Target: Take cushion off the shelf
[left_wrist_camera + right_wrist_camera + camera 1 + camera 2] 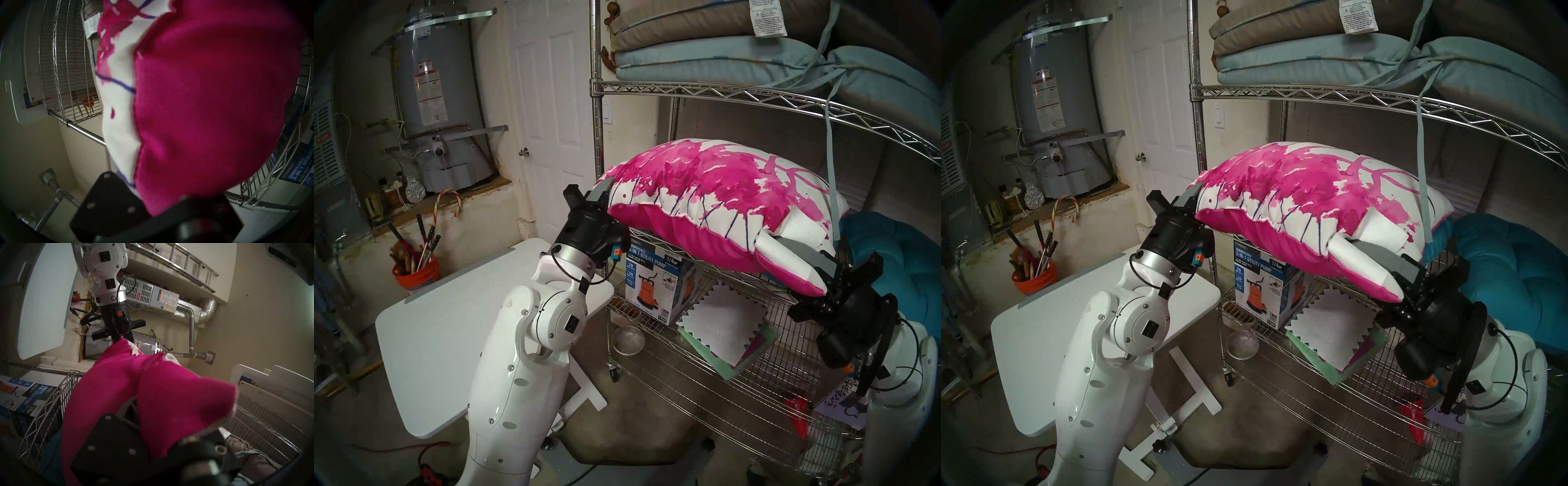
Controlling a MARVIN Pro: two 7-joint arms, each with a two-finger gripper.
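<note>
The cushion (714, 200), white with magenta splashes and a magenta underside, hangs between both grippers in front of the middle tier of the chrome wire shelf (755, 96). My left gripper (602, 198) is shut on its left corner. My right gripper (802, 261) is shut on its right front corner, one grey finger lying on the white face. The cushion (1307, 203) looks lifted clear of the tier, its far right part still under the upper tier. Its magenta back fills the left wrist view (212, 101) and the right wrist view (136, 387).
A utility pump box (656, 281) stands on the shelf under the cushion. Teal tufted cushions (897, 264) sit at the right. Tan and pale blue pads (704, 51) lie on the upper tier, a strap (831, 163) hanging down. A small white table (449, 339) stands at the left.
</note>
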